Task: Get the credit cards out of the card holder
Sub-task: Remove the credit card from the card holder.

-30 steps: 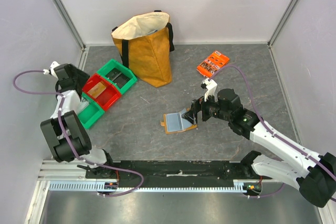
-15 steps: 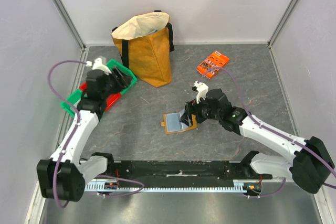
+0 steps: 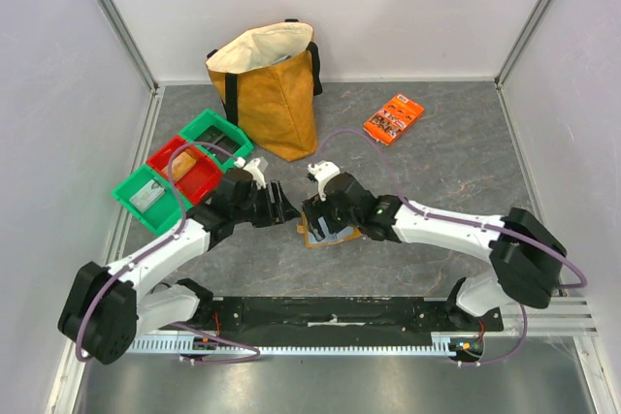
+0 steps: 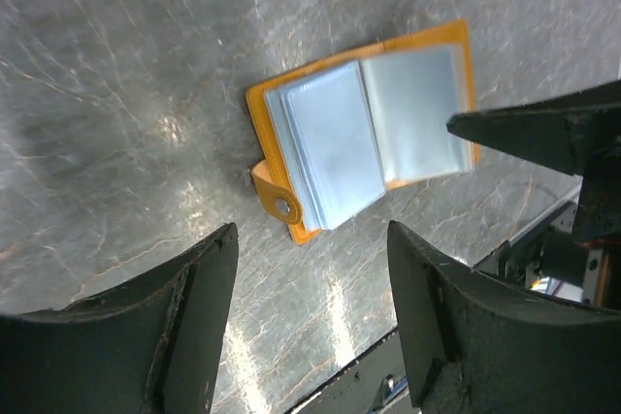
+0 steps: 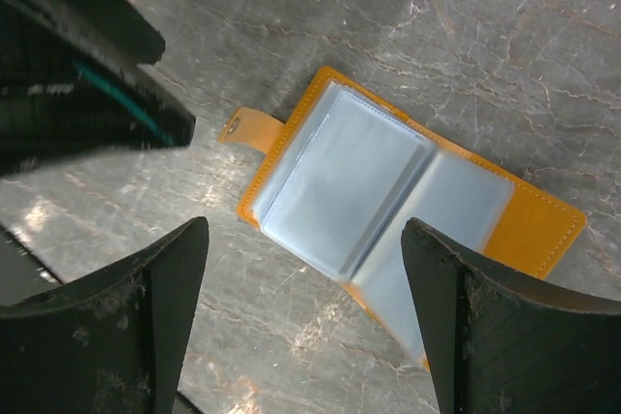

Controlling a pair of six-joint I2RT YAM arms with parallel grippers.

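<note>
Our left gripper [image 3: 281,204] has swung in from the far-left bins [image 3: 184,170] to join the right gripper [image 3: 325,212] at the holder [image 4: 364,138], lying open mid-scene; both jaws apart, empty. We judge extraction is finished. Wrist views bare its pale sleeves, masked from above; cards we cannot discern.

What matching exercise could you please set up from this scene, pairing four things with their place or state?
Things:
1. card holder
2. tote bag
3. orange packet
4. red bin

Places or states:
A. between two green bins
B. lying open, clear pockets facing up
C. standing upright at the back
D. lying flat, to the right of the tote bag

Pairs: 1-B, 2-C, 3-D, 4-A
</note>
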